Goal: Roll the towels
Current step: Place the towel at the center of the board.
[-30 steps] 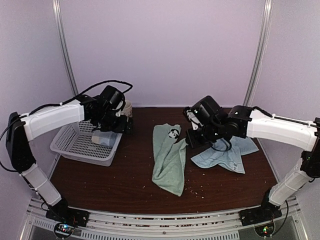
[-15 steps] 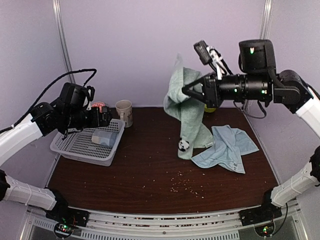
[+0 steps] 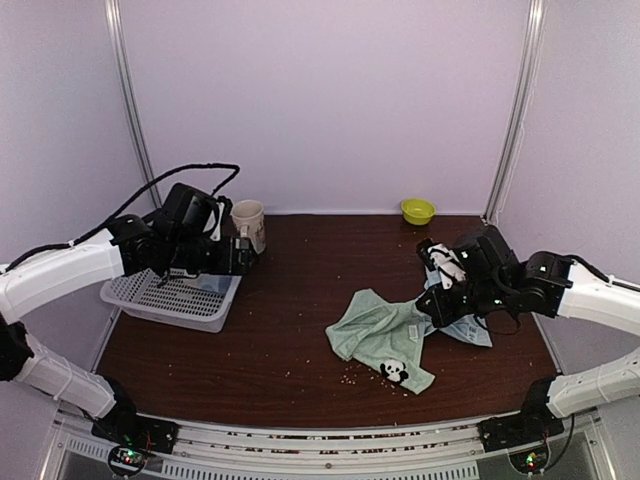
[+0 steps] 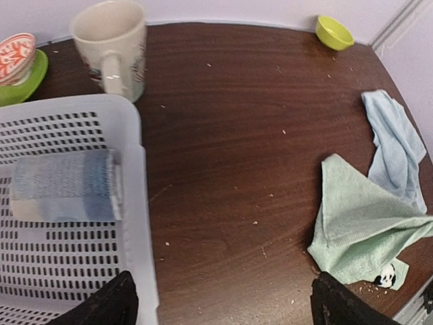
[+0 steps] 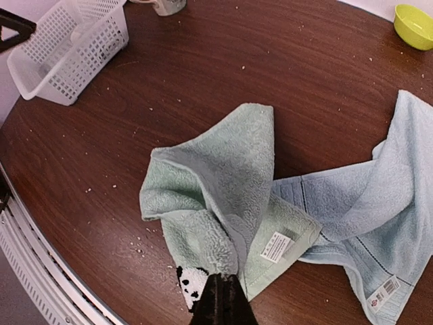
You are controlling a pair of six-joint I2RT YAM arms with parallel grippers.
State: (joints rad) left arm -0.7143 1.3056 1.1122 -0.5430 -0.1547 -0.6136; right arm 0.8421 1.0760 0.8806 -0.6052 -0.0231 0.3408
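Towels: three in all, being one mint green towel, one light blue towel, and one rolled towel, blue and white.
Green towel: crumpled on the counter at about 5 o'clock from its middle, with the panda patch at the near corner, facing up. One fold drawn up towards the right gripper.
Light blue towel: spread loosely at 3 o'clock of the green towel, touching it and partly under its edge.
Rolled towel: lying inside the basket, near its right wall.
Other things: one white mesh basket at 9 o'clock on the counter. One cream mug at 11 o'clock, just beyond the basket. One yellow-green bowl at 1 o'clock by the far wall. One red-patterned bowl on one green plate, seen only from the left wrist. Scattered crumbs near the front edge.
Left gripper: spread wide, holding nothing, above the basket's right rim.
Right gripper: pinched tight on a fold of the green towel, some way above the counter.
Change, green towel: half a second ago hung high in the air from the right gripper, now down and bunched on the counter. A second ago lay long and flatter at the centre.
Change, right arm: lowered from well above the counter.
Change, left arm: swung closer over the basket.
Change, light blue towel: none.
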